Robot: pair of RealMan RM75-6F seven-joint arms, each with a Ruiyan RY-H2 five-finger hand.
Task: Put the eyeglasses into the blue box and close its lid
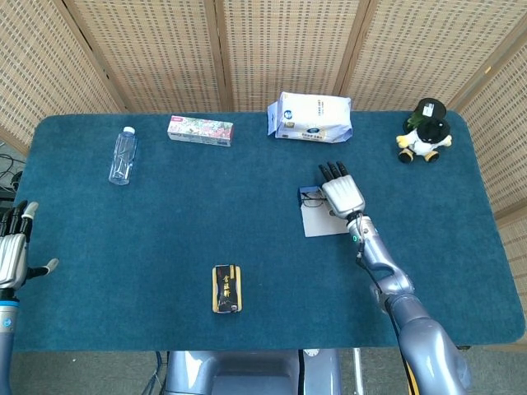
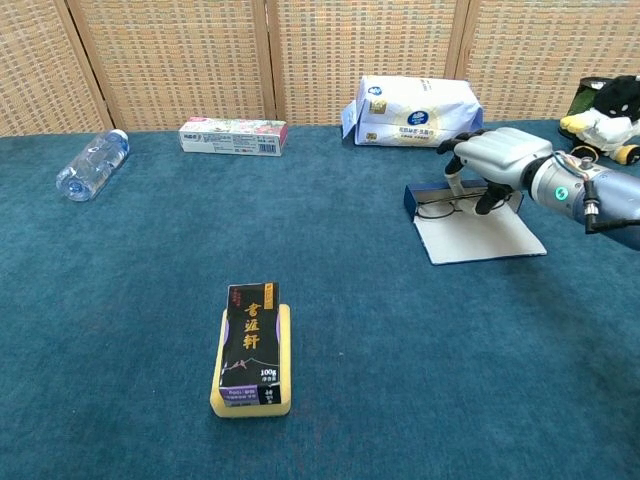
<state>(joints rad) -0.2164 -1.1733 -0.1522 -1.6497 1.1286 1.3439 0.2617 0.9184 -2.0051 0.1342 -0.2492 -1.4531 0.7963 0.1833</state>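
Blue box (image 2: 425, 198): open, low blue walls, white lid (image 2: 480, 238) lying flat on the table on the near side. Contents: eyeglasses (image 2: 440, 209), resting inside.
Right hand (image 2: 492, 158): above the box, palm down, fingers curled downward over the eyeglasses; whether they grip cannot be told.
Left hand (image 1: 11, 251): far left of the box at the table (image 1: 247, 247) edge, fingers spread, holding nothing.
Tissue pack (image 1: 310, 117): behind the box.
Plush toy (image 1: 425, 130): behind and right of the box.
Toothpaste carton (image 1: 200, 129), water bottle (image 1: 122, 155): far left of the box.
Black packet (image 2: 249, 345): left of the box and nearer, on a yellow sponge.
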